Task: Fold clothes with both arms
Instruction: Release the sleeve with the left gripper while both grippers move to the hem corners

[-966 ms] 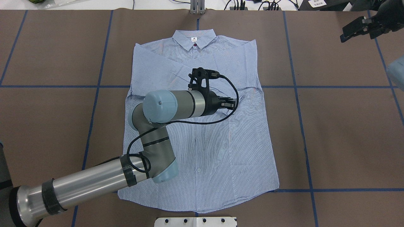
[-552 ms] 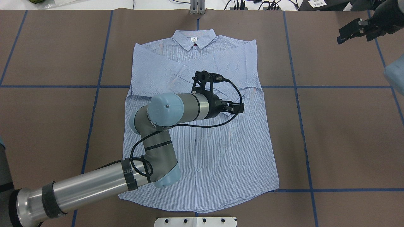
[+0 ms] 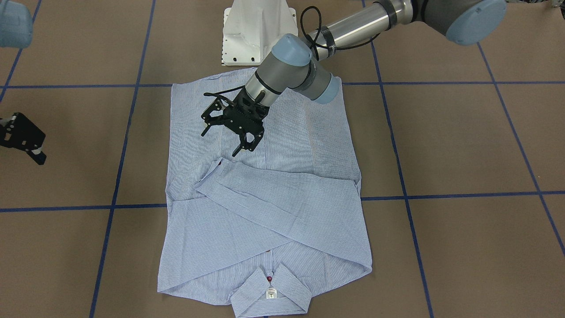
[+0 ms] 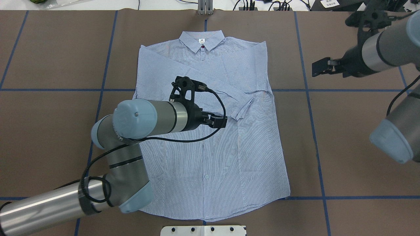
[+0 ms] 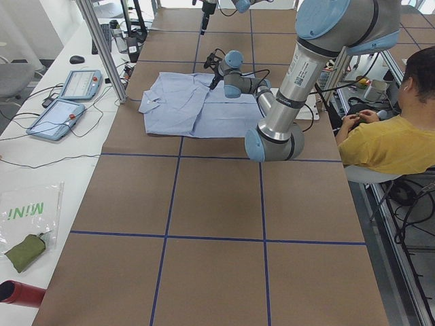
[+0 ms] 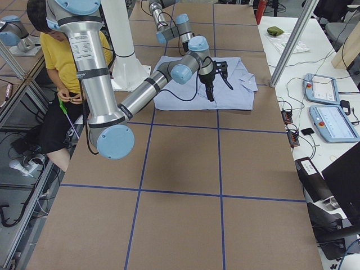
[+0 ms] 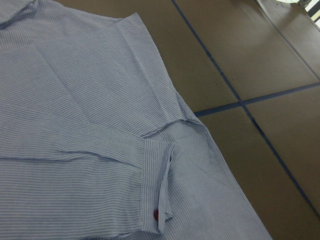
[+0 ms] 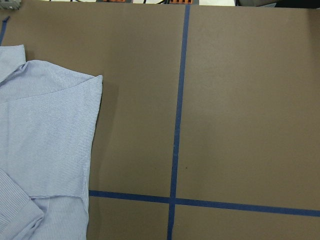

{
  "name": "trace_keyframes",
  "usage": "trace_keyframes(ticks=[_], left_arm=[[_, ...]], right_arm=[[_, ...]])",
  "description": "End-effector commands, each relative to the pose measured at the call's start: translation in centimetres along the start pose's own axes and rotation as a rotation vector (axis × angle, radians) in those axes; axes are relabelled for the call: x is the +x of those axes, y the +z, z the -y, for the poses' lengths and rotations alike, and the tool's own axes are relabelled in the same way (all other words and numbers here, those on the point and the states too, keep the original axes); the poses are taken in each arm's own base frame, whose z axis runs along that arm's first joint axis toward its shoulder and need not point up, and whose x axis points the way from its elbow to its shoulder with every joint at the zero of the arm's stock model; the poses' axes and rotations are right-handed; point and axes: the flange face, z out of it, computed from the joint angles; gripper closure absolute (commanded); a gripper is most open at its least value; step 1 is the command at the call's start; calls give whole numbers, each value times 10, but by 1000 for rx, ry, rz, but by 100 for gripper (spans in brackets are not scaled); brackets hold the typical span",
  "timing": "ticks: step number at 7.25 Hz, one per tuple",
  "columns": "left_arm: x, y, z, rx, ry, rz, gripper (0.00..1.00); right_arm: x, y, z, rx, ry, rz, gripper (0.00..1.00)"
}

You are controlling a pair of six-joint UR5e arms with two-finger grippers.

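While my left jaws hang in the air with their two black fingers (image 3: 248, 140) spread apart, they hold nothing. Right under them lies the light blue and white striped button shirt (image 4: 210, 164), flat on the brown desk (image 4: 361, 131). The buttoned end of one long sleeve, the striped cuff (image 4: 242, 109), sits just past my left jaws, toward my right side. Both sleeves are crossed over the chest.

The shirt runs long from me outward. Its bottom hem (image 4: 210, 216) is close to my white metal base (image 3: 254, 26), and its pointed collar (image 4: 201, 41) is at the far end. My grey left arm (image 4: 147, 118) reaches over the shirt's left half, so it is the nearer arm for that side and for the cuff.

My right jaws are off the cloth, above bare desk beside the shirt's right shoulder. They are apart. My grey right arm (image 4: 377, 55) is nearer the right edge. I think the next fold needs a hold on each side, so my right jaws must come closer.

What could get in the way is my own left arm and its black cable (image 4: 183, 141), both over the cloth. Thin blue tape lines (image 4: 328, 197) cross the desk.
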Motion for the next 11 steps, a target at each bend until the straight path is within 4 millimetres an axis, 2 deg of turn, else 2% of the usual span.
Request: trace_keyframes(ticks=[1,2,3,4,5,6,7,9,11], left_arm=[[-41,-83,-37,-17,3,17,0],[-67,-94,-58,-45,-15,58,0],[-105,-107,-91,-85,-59,117,0],[-119,-113,-118,-117,-115,148,0],[-114,-107,-153,-118,-169,184,0],[-103,-100,-178,-115,-185,200,0],[-97,-97,-190,-141,-191,201,0],[-101,-90,-200,-185,-243,298,0],[-99,-85,-220,-232,-287,360,0]], right_arm=[[-28,2,-95,14,37,-17,0],[-40,8,-137,13,57,-27,0],[-41,14,-173,16,65,-52,0],[-45,19,-195,21,69,-59,0],[-51,18,-204,33,74,-51,0],[-53,16,-204,35,74,-47,0],[-53,16,-204,35,74,-46,0],[-54,16,-204,35,72,-45,0],[-54,16,-204,37,72,-45,0]])
